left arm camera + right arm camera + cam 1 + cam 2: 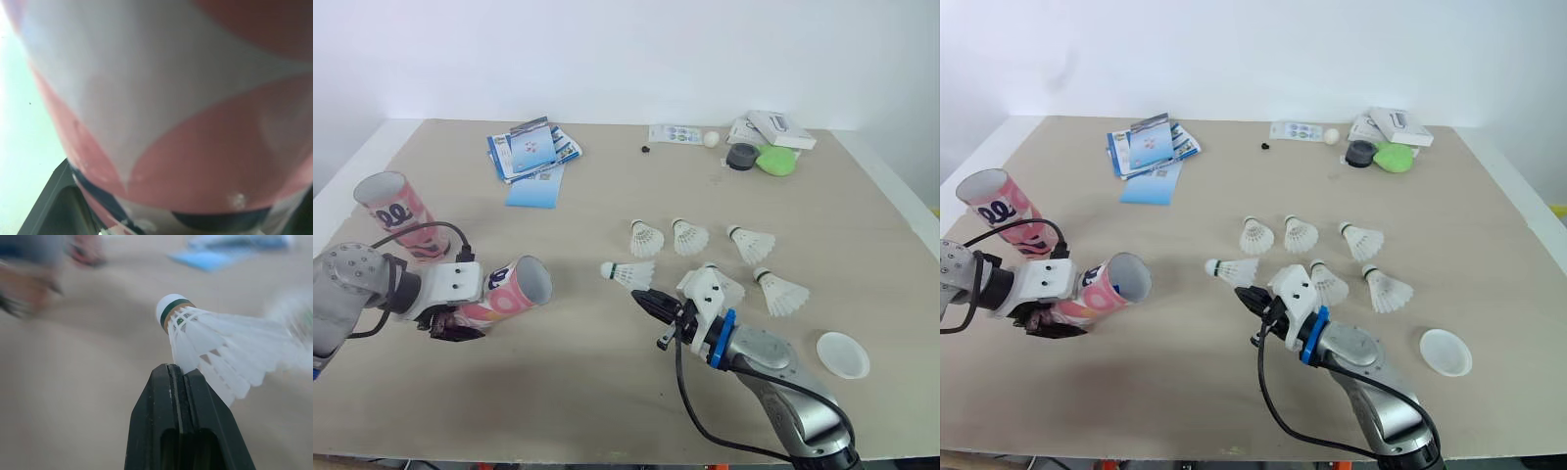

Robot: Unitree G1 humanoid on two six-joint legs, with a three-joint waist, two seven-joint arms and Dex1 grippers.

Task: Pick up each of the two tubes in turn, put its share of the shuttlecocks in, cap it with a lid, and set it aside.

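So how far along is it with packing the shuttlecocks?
Barely started. The left gripper holds one tube tilted, uncapped; the right gripper is shut on a shuttlecock's skirt. Five shuttlecocks lie loose, the other tube stands open, a lid waits.

No legible text, markings on the held tube [514, 289] and blue leaflets [533, 152] too small to read

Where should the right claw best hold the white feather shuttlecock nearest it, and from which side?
Probably the narrow neck behind the cork of the white feather shuttlecock, from above. It is held sideways in the claw's tips, cork towards the robot's left, skirt flaring wide. The right claw is shut.
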